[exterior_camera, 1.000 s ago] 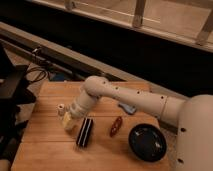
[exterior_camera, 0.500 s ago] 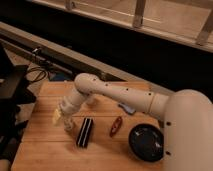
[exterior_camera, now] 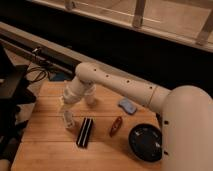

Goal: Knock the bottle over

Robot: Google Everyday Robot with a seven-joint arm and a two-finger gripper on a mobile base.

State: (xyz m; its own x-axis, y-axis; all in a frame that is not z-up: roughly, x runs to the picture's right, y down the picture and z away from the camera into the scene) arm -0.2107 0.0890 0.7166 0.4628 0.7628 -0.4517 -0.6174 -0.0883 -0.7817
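Gripper (exterior_camera: 67,116) over wooden table (exterior_camera: 50,145), left of dark flat case (exterior_camera: 85,132) | finger opening: cannot tell | bottle: not made out, perhaps hidden beneath gripper | risk: blind sweep may strike case or brown object (exterior_camera: 116,126) instead

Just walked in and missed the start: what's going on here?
A white robot arm reaches over a wooden table. Its end effector is well above the table's left side, by a small pale thing that may be the bottle, too unclear to tell whether it stands. A black rectangular object, a reddish item, a blue object and a black dish lie nearby.
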